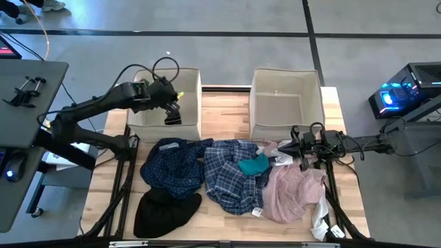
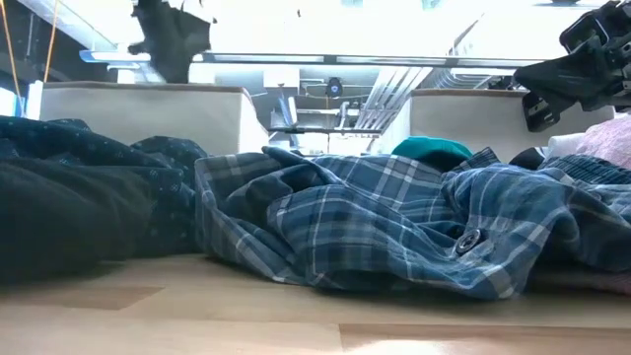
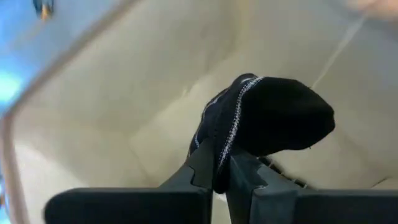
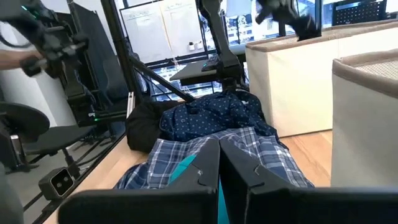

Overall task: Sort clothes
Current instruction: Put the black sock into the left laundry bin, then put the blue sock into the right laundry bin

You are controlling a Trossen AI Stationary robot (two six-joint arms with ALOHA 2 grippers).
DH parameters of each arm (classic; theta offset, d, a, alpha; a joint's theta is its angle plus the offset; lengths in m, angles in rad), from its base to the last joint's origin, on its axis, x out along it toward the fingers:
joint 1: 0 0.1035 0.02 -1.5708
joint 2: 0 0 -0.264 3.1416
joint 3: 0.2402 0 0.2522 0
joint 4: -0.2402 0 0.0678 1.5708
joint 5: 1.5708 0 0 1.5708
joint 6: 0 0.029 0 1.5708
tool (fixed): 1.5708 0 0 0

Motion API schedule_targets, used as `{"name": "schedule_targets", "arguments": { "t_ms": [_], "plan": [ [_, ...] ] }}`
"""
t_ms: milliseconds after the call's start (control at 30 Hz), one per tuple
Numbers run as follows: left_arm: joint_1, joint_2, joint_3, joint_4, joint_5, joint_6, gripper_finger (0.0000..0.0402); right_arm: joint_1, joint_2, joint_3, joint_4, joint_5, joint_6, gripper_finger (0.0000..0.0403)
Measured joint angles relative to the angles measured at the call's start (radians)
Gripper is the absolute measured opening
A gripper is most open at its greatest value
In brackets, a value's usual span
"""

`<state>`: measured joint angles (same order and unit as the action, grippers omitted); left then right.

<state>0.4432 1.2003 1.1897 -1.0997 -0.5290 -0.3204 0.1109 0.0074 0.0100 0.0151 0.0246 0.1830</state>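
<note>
My left gripper (image 1: 169, 105) is raised over the left beige bin (image 1: 146, 110) and is shut on a small black piece (image 3: 267, 118) with pale stitching. That piece hangs inside the bin's opening (image 1: 172, 117). On the table lie a black garment (image 1: 165, 210), a navy patterned one (image 1: 176, 165), a blue-white plaid shirt (image 1: 231, 178), a teal piece (image 1: 253, 165), a pink shirt (image 1: 296, 189) and white socks (image 1: 320, 222). My right gripper (image 1: 284, 148) rests shut and level at the pile's right side. My left gripper pinches a bunched fold of the black piece (image 3: 221, 168) between its two fingers. The fingers slant downward from the table's left. The rest of the piece bulges past the fingertips, lifted clear above the bin's floor.
A second beige bin (image 1: 286, 103) stands at the far right of the table, beside the left one. The clothes pile fills the table's middle and near part. Bare wood (image 1: 224, 103) shows between the two bins.
</note>
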Motion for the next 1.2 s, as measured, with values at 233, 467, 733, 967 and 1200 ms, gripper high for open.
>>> {"name": "schedule_targets", "arguments": {
  "t_ms": [233,467,733,967,1200],
  "plan": [
    [0.127,0.000,-0.063,-0.003,0.165,-0.001,0.0103,0.000,0.000,0.000,0.003,0.001,0.050,0.0000],
    [0.159,-0.019,0.012,0.000,0.355,0.000,0.0165,0.000,0.000,0.000,0.140,0.007,0.389,0.0000],
    [0.015,-0.126,0.057,0.135,0.493,-0.015,0.0158,0.000,0.000,0.000,0.306,0.089,0.612,0.0000],
    [-0.245,-0.190,0.052,0.388,0.493,0.154,0.0140,0.000,0.000,0.000,0.379,0.105,0.624,0.0000],
    [-0.434,-0.105,0.051,0.571,0.457,0.207,0.0131,0.001,0.017,0.006,0.446,0.099,0.847,0.0000]
  ]
}}
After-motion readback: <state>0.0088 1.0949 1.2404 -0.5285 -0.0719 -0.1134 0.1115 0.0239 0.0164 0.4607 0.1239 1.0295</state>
